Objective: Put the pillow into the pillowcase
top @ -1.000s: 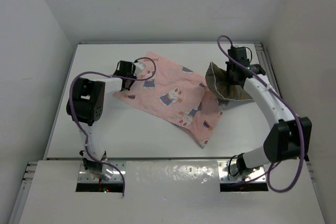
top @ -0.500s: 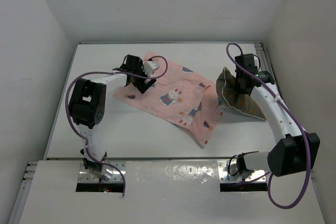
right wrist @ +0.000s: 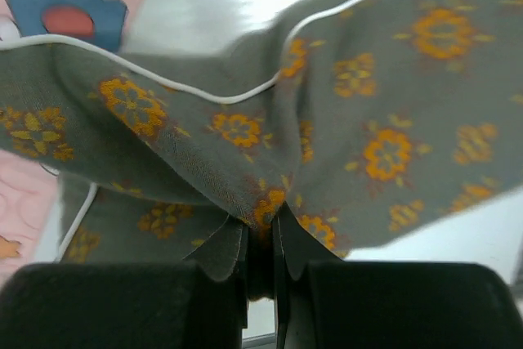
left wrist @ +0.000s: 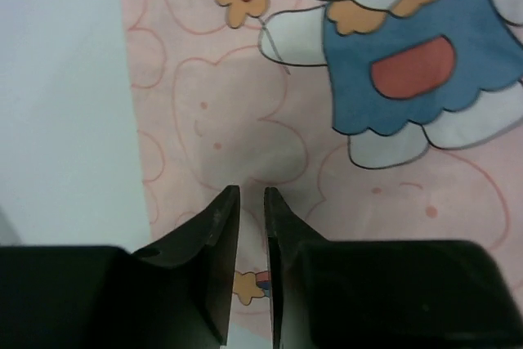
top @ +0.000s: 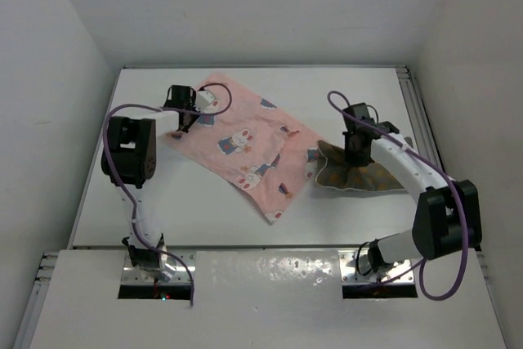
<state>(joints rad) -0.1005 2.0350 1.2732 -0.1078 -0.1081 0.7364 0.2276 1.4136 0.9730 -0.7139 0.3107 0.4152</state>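
Across the tabletop (top: 204, 202), dragging the pillow (top: 359, 173), pinched in the right claw (right wrist: 260, 222), leftward against the pillowcase (top: 245, 145), and releasing that pillowcase's far-left edge with the left claw (left wrist: 252, 194), readying insertion.

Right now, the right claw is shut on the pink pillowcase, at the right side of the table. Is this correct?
Not quite: the right claw is shut on the pillow, not the pillowcase. The right wrist view shows olive dotted fabric pinched in it. It is indeed at the right side of the table.
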